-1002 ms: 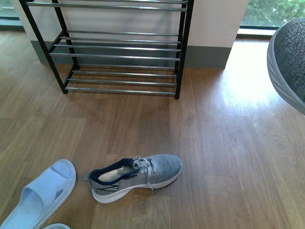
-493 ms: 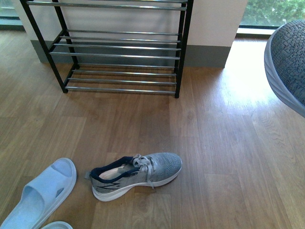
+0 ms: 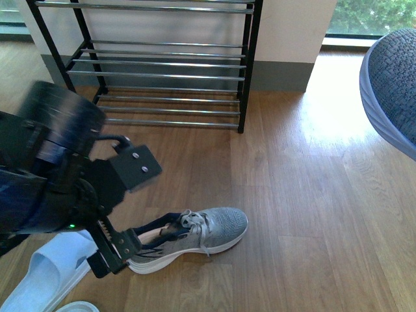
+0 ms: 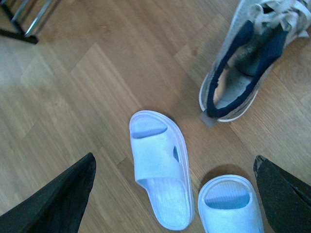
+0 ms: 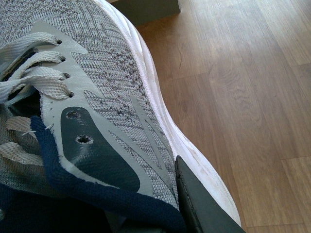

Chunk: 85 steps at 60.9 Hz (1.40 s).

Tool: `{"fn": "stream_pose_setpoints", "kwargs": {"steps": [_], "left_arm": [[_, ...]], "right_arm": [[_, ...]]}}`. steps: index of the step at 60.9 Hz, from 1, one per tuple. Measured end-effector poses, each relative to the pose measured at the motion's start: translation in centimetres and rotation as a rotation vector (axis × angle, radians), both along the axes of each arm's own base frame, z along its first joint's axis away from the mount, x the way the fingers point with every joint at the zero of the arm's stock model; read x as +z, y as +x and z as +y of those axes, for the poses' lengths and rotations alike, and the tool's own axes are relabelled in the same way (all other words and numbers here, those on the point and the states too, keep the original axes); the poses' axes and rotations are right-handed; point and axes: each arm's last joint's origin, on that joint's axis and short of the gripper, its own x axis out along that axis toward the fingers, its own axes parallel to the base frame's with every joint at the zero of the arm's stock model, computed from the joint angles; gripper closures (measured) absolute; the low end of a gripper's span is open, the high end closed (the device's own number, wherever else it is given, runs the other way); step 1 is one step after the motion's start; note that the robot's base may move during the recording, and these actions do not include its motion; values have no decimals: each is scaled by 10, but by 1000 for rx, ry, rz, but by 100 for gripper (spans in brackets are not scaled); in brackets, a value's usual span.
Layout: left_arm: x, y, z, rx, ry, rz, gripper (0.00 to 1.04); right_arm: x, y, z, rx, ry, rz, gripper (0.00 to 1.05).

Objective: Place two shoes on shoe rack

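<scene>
One grey sneaker (image 5: 112,82) is clamped by the right pincer (image 5: 170,213); the open left pincer (image 4: 170,199) must be lowered onto the second sneaker (image 3: 195,237).

On my feed: wood-plank floor (image 3: 305,195) fills most of front frame, warm brown, boards running away from camera. Across top, cream wall (image 3: 292,26), grey baseboard (image 3: 283,77) along its foot. Upper right, window (image 3: 370,16) with green foliage outside. I see sliver of second window (image 3: 8,13) at upper left. Bright daylight patch (image 3: 338,97) on floor below right-hand pane, glare washing out grain.
</scene>
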Motion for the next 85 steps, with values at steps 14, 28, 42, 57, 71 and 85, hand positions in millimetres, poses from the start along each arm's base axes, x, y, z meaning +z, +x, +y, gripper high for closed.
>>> {"fn": "stream_pose_setpoints", "kwargs": {"steps": [14,28,42,57,71,85], "left_arm": [[-53,16,-32,-105,98,132,9],[-97,14,-52,-143,127,228,9],[-119,12,-67,-144,136,247,9],[-134,22,-70,-118,165,225,9],[-149,30,-74,-87,187,206,9],[-157,33,-76,-71,192,207,30]], "right_arm": [[0,0,0,0,0,0,103],[0,0,0,0,0,0,103],[0,0,0,0,0,0,103],[0,0,0,0,0,0,103],[0,0,0,0,0,0,103],[0,0,0,0,0,0,103]]}}
